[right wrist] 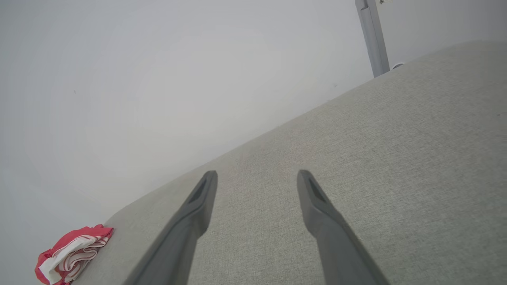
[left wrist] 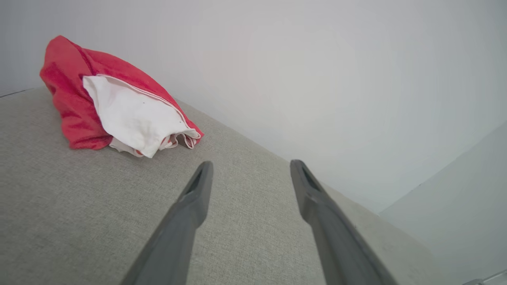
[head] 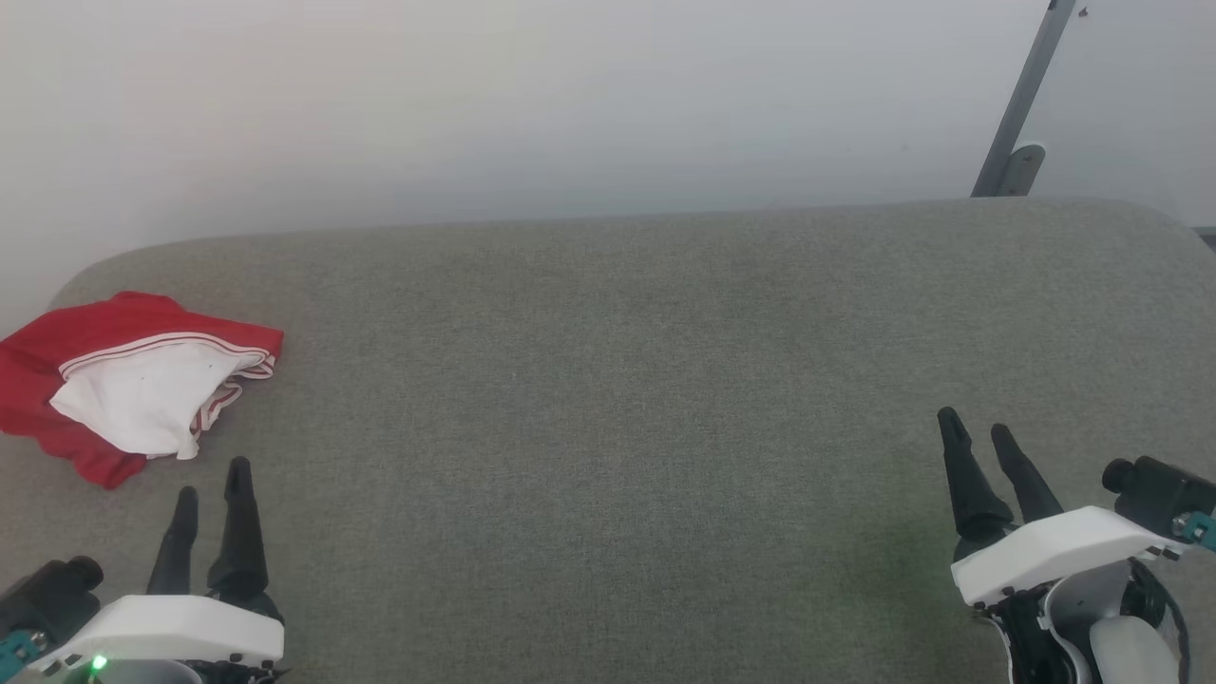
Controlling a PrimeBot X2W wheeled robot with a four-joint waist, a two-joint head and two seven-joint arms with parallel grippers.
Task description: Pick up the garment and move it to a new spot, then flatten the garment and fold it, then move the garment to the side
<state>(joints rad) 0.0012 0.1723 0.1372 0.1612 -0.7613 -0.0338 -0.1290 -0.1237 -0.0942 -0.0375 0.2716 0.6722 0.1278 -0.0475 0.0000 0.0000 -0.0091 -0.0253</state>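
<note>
The garment (head: 133, 380), red with a white sleeve and striped trim, lies bunched in a heap at the far left of the grey fabric surface (head: 627, 399). My left gripper (head: 211, 480) hovers just in front of it, open and empty. From the left wrist, the garment (left wrist: 119, 103) sits up and left of the spread fingers (left wrist: 198, 198). My right gripper (head: 977, 429) stands open and empty at the lower right, far from the heap. In the right wrist view the garment (right wrist: 71, 253) shows small at the lower left, beyond the gripper (right wrist: 257, 176).
A pale wall (head: 570, 104) runs behind the surface's rounded far edge. A grey metal post (head: 1021, 104) leans at the back right. The broad middle of the fabric surface lies between the two grippers.
</note>
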